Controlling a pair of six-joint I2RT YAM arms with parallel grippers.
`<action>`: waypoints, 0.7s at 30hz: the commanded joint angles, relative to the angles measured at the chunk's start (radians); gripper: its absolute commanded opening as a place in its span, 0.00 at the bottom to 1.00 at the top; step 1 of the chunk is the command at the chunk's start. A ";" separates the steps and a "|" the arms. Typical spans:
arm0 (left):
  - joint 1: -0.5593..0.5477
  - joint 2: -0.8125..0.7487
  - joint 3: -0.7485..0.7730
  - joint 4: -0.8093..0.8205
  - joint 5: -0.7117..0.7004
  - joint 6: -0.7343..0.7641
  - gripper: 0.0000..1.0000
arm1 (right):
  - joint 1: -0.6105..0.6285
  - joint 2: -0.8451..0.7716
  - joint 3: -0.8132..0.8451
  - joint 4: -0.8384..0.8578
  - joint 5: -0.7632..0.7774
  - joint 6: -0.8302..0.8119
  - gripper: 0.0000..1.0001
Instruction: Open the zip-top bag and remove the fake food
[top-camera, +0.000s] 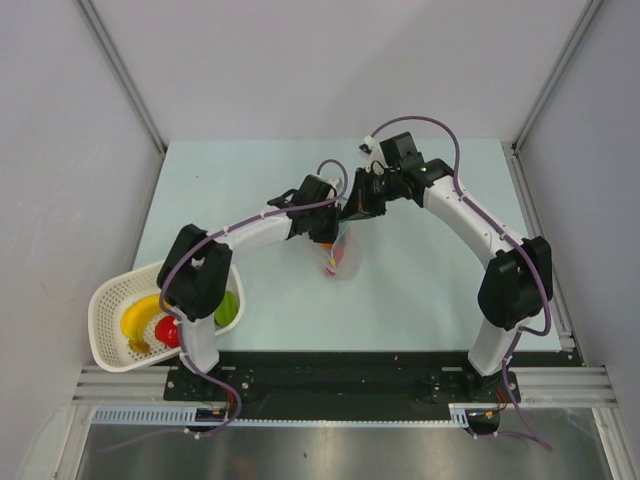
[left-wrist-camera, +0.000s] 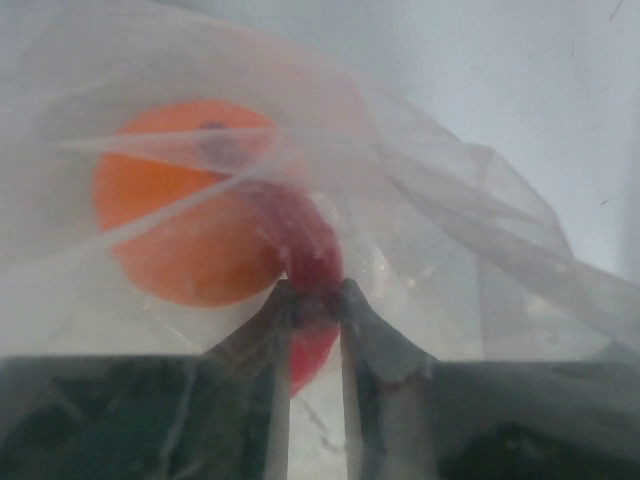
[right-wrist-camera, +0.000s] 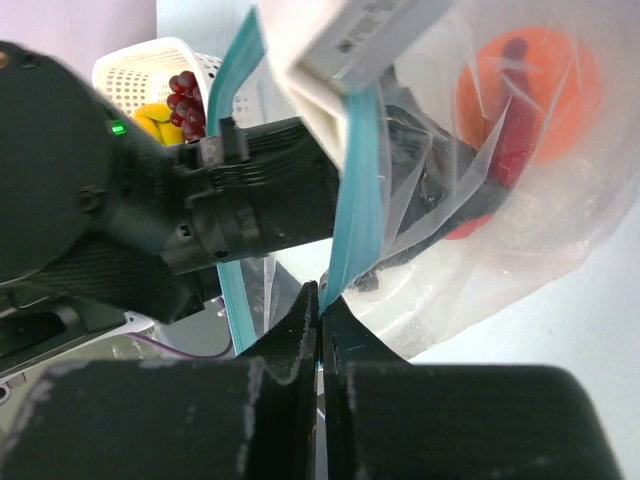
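The zip-top bag (top-camera: 342, 258) hangs at the table's middle, held up by its teal zip strip (right-wrist-camera: 356, 200). My right gripper (right-wrist-camera: 320, 296) is shut on that strip at one lip of the mouth; it also shows in the top view (top-camera: 356, 210). My left gripper (left-wrist-camera: 316, 292) reaches inside the bag (left-wrist-camera: 470, 220) and is shut on a long, curved red piece (left-wrist-camera: 316, 262). An orange ball (left-wrist-camera: 185, 200) lies in the bag just behind it. In the right wrist view the orange ball (right-wrist-camera: 540, 90) and the red piece (right-wrist-camera: 512, 150) show through the plastic.
A white mesh basket (top-camera: 108, 298) stands at the near left edge, holding a yellow banana piece (top-camera: 140, 320), a red piece (top-camera: 168, 332) and a green oval (top-camera: 228, 308). The grape bunch (right-wrist-camera: 185, 98) shows in the basket in the right wrist view.
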 joint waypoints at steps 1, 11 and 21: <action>0.002 -0.092 -0.007 -0.023 -0.065 0.007 0.01 | -0.004 -0.039 0.011 0.039 -0.044 0.019 0.00; 0.001 -0.224 -0.030 -0.100 -0.053 -0.021 0.00 | -0.003 -0.038 0.008 0.041 -0.029 0.010 0.00; -0.015 -0.480 -0.146 -0.098 0.005 0.088 0.00 | -0.010 -0.036 0.051 0.043 0.014 0.027 0.00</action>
